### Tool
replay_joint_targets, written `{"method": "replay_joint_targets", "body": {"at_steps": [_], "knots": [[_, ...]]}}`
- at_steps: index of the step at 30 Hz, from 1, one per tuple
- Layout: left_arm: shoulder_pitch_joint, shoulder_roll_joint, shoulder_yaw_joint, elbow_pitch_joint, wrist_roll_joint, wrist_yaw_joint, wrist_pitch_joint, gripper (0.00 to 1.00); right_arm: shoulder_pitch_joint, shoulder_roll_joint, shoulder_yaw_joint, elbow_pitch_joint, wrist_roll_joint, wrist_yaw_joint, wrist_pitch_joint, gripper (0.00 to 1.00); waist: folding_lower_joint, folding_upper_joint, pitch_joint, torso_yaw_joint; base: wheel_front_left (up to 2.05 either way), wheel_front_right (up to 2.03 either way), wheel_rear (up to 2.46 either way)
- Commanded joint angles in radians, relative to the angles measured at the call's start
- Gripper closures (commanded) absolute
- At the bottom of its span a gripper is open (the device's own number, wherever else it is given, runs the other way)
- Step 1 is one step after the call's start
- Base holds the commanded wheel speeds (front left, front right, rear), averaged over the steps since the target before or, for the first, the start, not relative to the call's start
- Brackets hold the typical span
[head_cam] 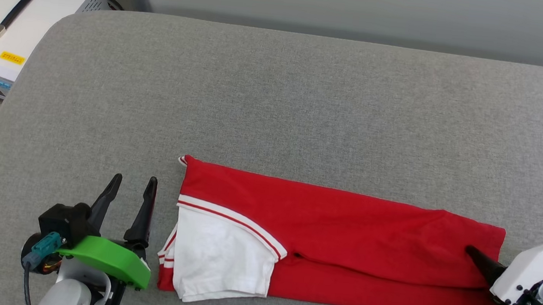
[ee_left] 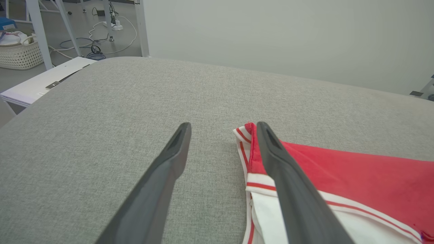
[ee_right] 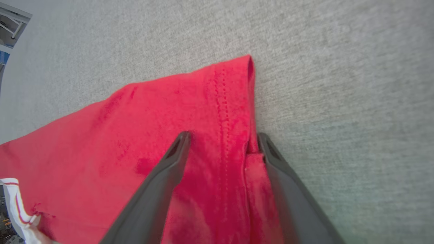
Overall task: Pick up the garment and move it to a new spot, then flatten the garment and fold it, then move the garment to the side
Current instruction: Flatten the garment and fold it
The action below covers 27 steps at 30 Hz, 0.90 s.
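The garment [head_cam: 353,222], a red jersey-style T-shirt of soft knit with white short sleeves and red-and-white striped trim, lies on the grey woven-fabric surface [head_cam: 275,99], near its front edge. It is folded lengthwise into a long flat band. One white sleeve [head_cam: 219,260] is turned over on top at the robot's left end, and the stitched red hem [ee_right: 237,101] forms the right end.

The left tool [head_cam: 134,179] has its two dark fingers spread and holds nothing. It stands just beside the collar end, and in the left wrist view one finger overlaps the striped edge. The right tool [ee_right: 223,136] is likewise spread, its fingers straddling the hem corner, one over the cloth and one at its edge. Whether they touch the cloth I cannot tell.

The step in hand looks like the crosswise fold. To do it well, each tool should slip a finger under all the layers at its end before closing, not just the top one. Otherwise the band is likely to peel apart when lifted. The left grip should take the sleeve along with it. Lift low, carry one end straight along the band onto the other, keep the long edges aligned, and let go only once the cloth lies flat.
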Motion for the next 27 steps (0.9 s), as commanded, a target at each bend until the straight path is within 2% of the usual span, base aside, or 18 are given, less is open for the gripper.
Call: {"method": "replay_joint_targets", "body": {"at_steps": [1, 7, 8, 9, 10, 11, 18, 27], "knots": [[-0.001, -0.008, 0.009, 0.005, 0.008, -0.008, -0.006, 0.00, 0.006, 0.030, 0.036, 0.038, 0.009, 0.001, 0.003, 0.00, 0.0000, 0.0000, -0.004, -0.001, 0.00, 0.00, 0.00], [0.005, -0.020, 0.020, 0.020, 0.021, -0.016, -0.006, 0.00, 0.009, 0.030, 0.080, 0.061, 0.042, 0.001, -0.016, 0.00, 0.0000, 0.0000, -0.024, -0.004, 0.00, 0.00, 0.00], [0.006, -0.021, 0.021, 0.023, 0.023, -0.017, -0.006, 0.00, 0.010, 0.030, 0.083, 0.065, 0.045, 0.001, -0.018, 0.11, 0.0000, 0.0000, -0.027, -0.004, 0.00, 0.00, 0.00], [0.007, -0.023, 0.022, 0.026, 0.025, -0.019, -0.006, 0.00, 0.011, 0.030, 0.086, 0.068, 0.046, 0.001, -0.023, 0.35, 0.0000, 0.0000, -0.032, -0.005, 0.00, 0.00, 0.00], [0.008, -0.024, 0.023, 0.028, 0.026, -0.019, -0.006, 0.00, 0.011, 0.030, 0.085, 0.069, 0.045, 0.001, -0.030, 0.75, 0.0000, 0.0000, -0.034, -0.005, 0.00, 0.00, 0.00], [0.009, -0.026, 0.025, 0.029, 0.028, -0.020, -0.006, 0.00, 0.010, 0.026, 0.081, 0.073, 0.036, 0.001, -0.042, 1.00, 0.0000, 0.0000, -0.037, -0.006, 0.00, 0.00, 0.00], [0.013, -0.033, 0.035, 0.035, 0.035, -0.024, -0.006, 0.00, 0.006, -0.017, 0.071, 0.085, 0.007, 0.001, -0.096, 1.00, 0.0000, 0.0000, -0.051, -0.010, 0.00, 0.00, 0.00], [0.023, -0.040, 0.045, 0.036, 0.043, -0.026, -0.006, 0.00, 0.016, -0.125, 0.031, 0.086, -0.036, 0.001, -0.160, 1.00, 0.0000, 0.0000, -0.065, -0.015, 0.00, 0.00, 0.00]]}}
